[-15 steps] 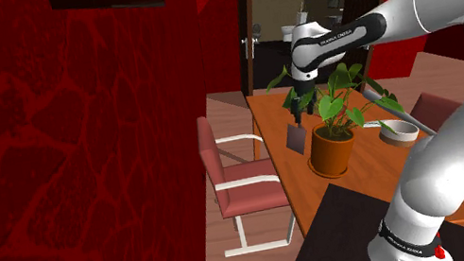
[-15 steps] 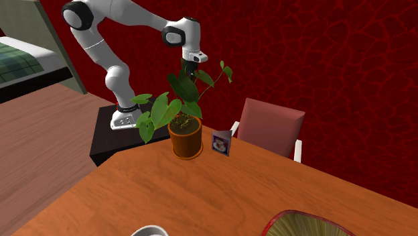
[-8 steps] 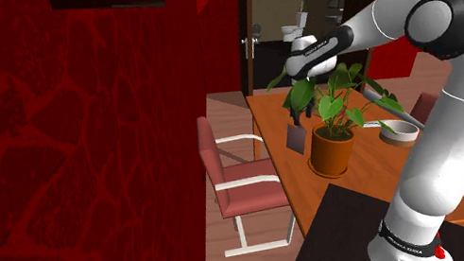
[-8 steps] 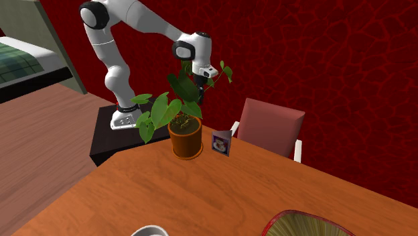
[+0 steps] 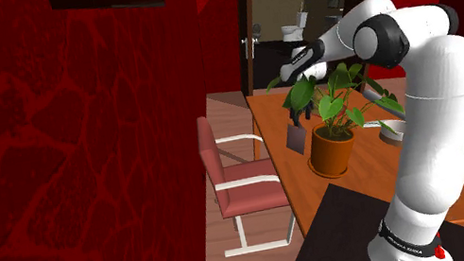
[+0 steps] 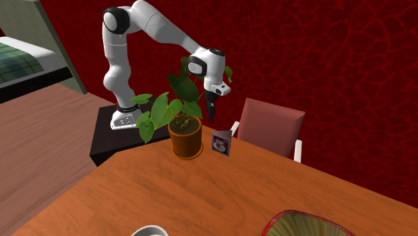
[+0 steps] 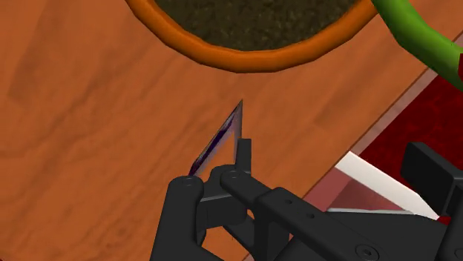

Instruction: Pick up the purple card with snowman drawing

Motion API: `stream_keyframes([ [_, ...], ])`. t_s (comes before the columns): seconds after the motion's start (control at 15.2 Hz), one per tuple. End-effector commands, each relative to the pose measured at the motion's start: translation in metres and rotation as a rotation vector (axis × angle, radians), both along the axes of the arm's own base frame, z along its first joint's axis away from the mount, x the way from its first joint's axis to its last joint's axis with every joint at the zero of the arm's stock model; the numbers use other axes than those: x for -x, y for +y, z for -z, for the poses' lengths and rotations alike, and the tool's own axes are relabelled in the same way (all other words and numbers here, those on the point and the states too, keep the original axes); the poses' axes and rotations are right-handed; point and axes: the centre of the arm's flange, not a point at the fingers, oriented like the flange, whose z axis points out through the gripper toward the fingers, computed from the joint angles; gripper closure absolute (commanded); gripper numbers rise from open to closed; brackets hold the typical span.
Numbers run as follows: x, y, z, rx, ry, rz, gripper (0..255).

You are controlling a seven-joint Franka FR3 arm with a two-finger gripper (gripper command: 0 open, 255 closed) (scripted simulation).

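Item 1: gripper (image 6: 210,114). Your black two-finger hand pointed down at the table. In the second exterior view it hung at the card's 11 o'clock, above it and apart from it. In the wrist view the fingers (image 7: 242,152) stood spread and clasped nothing.

Item 2: purple card (image 6: 222,142). It stood upright on the table with its long axis running 12 to 6 o'clock. The printed face, a purple border around a pale drawing too small to read, was turned to the second exterior camera. The plain grey back of the card (image 5: 295,137) was turned to the shoulder camera. From the wrist you saw the card (image 7: 219,141) edge-on as a thin sliver. Its top edge ran from beside one fingertip toward the pot's rim, and it was not between the fingers.

Item 3: orange pot (image 6: 185,142). It sat just beside the card, at the card's 9 o'clock in the second exterior view. It held a broad-leaved green plant (image 6: 167,107).

Item 4: brown wooden table (image 6: 201,194). It carried the pot and the card.

Item 5: red chair (image 6: 270,126). It stood at the card's 2 o'clock, past the table edge.

Item 6: dark stand (image 6: 104,141). It stood at the pot's 9 o'clock.

Item 7: red wall (image 6: 335,60). It rose behind the chair.
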Motion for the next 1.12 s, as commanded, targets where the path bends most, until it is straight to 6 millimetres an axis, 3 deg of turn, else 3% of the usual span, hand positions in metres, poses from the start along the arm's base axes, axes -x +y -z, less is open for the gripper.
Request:
stream_keyframes([
  [0.0,-0.005,-0.024,0.018,-0.003,0.002,0.010,0],
  [0.4,-0.022,-0.089,0.059,-0.011,0.008,0.042,0],
  [0.99,-0.022,-0.089,0.099,-0.011,0.008,0.042,0],
  [1.06,-0.022,-0.089,0.099,-0.011,0.008,0.042,255],
])
